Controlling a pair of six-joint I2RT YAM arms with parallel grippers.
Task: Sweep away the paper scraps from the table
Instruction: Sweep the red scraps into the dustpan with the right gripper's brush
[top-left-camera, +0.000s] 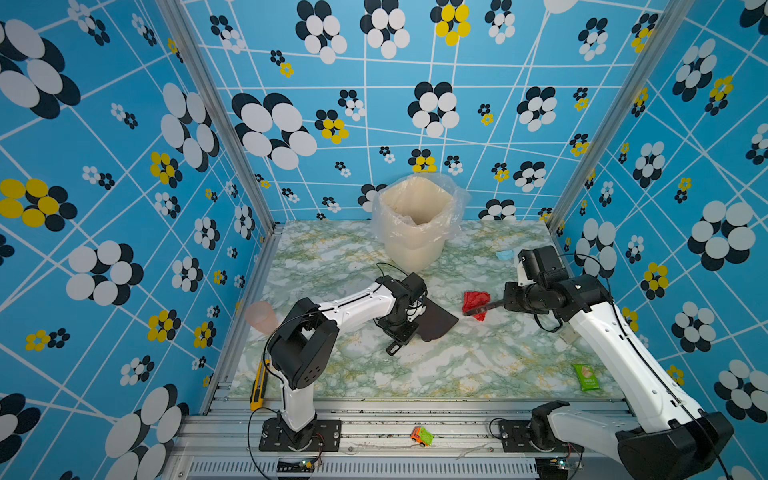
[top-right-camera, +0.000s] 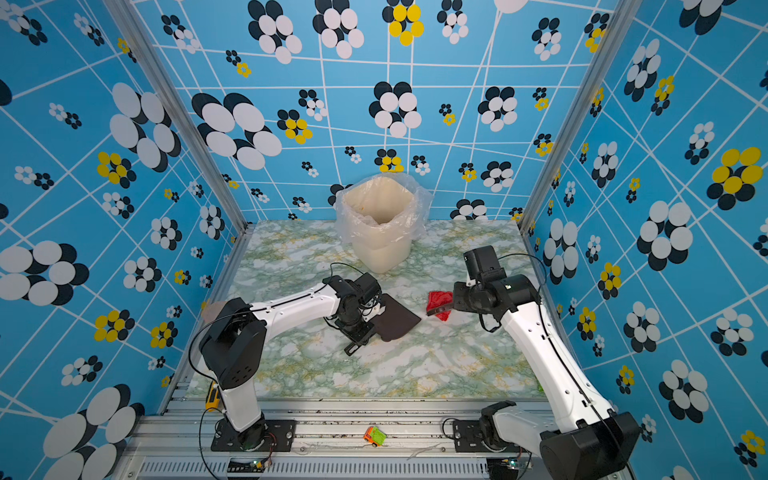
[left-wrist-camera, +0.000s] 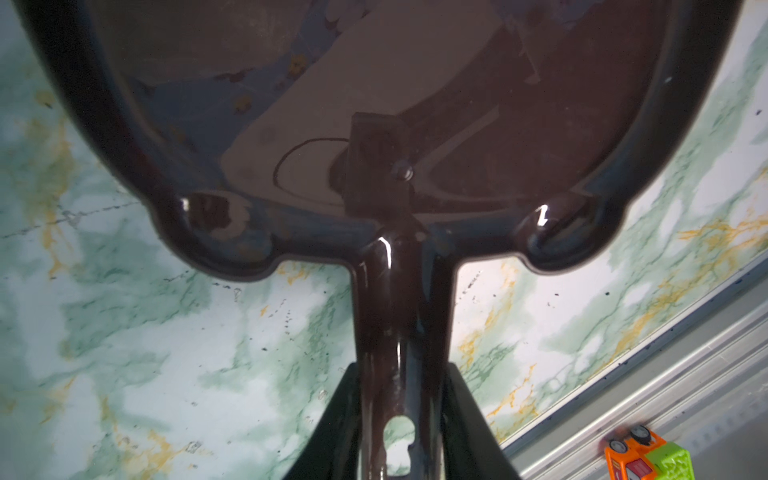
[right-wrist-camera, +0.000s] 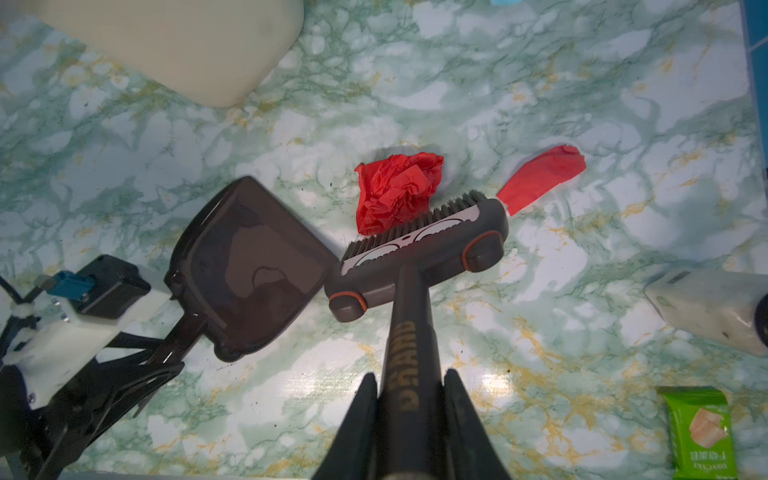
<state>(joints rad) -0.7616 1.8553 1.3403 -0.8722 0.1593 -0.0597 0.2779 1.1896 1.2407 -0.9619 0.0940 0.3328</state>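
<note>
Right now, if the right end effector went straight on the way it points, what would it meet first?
The right end effector is shut on the brush, whose bristles sit right at the crumpled red paper wad; that wad comes first, though contact is unclear. The dustpan lies beside that line.

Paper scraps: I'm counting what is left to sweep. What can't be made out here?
- Light blue scrap: partly behind the right arm in a top view; cut off by the right wrist view's edge.
- Red wad: near side behind the brush, right wrist view.
- Bin bottom: hidden by its walls, both top views.
</note>
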